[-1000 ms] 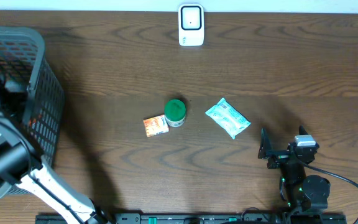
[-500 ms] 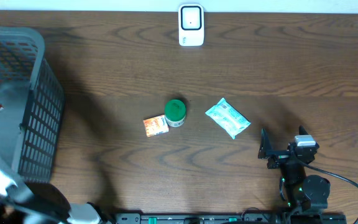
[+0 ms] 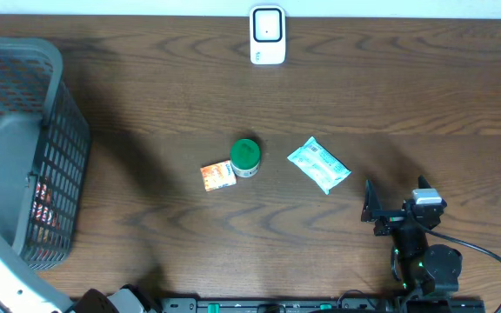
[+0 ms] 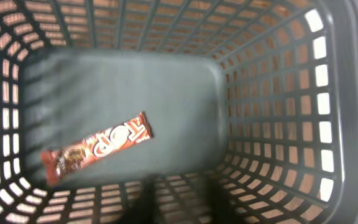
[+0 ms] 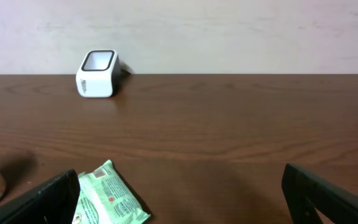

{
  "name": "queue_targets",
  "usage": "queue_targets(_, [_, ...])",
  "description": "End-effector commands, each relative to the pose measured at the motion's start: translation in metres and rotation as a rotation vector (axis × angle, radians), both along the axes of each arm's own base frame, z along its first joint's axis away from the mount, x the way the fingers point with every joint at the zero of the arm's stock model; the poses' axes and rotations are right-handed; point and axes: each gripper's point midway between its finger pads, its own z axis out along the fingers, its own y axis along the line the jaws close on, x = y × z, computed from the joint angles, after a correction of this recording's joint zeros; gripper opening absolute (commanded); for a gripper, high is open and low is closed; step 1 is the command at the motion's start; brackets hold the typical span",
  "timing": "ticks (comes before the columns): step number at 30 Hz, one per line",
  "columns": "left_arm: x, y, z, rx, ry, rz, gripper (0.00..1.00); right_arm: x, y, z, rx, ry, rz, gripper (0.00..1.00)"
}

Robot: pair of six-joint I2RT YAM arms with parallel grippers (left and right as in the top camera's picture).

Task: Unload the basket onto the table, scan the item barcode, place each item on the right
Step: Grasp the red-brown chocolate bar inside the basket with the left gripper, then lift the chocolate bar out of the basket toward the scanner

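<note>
A red-brown candy bar (image 4: 98, 148) lies loose on the grey floor of the dark mesh basket (image 4: 272, 112), apart from my left gripper (image 4: 182, 205). That gripper's blurred dark fingers (image 4: 149, 202) hang above the basket's near wall, parted, with nothing between them. In the overhead view the bar (image 3: 43, 204) shows through the basket's side (image 3: 55, 130). The white scanner (image 3: 267, 35) stands at the table's far edge. My right gripper (image 3: 396, 202) rests open at the front right, facing the scanner (image 5: 96, 74).
A green-lidded jar (image 3: 245, 156), an orange packet (image 3: 218, 175) and a mint-green pack (image 3: 318, 164) lie mid-table. The pack (image 5: 110, 196) sits just ahead of my right gripper's left finger. The basket fills the left side.
My left arm has swung out of the basket toward the lower left. Its jaws have parted and the candy bar now lies on the basket floor. The right arm has not moved.
</note>
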Motion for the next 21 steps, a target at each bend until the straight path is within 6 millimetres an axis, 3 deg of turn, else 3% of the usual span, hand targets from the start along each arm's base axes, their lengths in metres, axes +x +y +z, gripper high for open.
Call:
queue_targets(1, [0.003,0.003,-0.016,-0.035,0.051,-0.003,0.68,0.000,-0.002,-0.001,-0.009,0.001,-0.010,0.99])
queue_targets(4, [0.007,0.007,-0.039,-0.086,0.110,-0.004,0.83,0.000,-0.002,-0.001,-0.009,0.001,-0.010,0.99])
queue_targets(7, [0.008,0.008,-0.067,-0.142,0.194,-0.027,0.84,0.000,-0.002,-0.001,-0.009,0.001,-0.010,0.99])
queue_targets(17, [0.022,0.019,-0.154,-0.234,0.494,-0.361,0.85,0.000,-0.003,-0.001,-0.009,0.001,-0.011,0.99])
queue_targets(21, [0.014,0.020,-0.186,-0.283,0.597,-0.404,0.86,0.000,-0.002,-0.001,-0.009,0.001,-0.010,0.99])
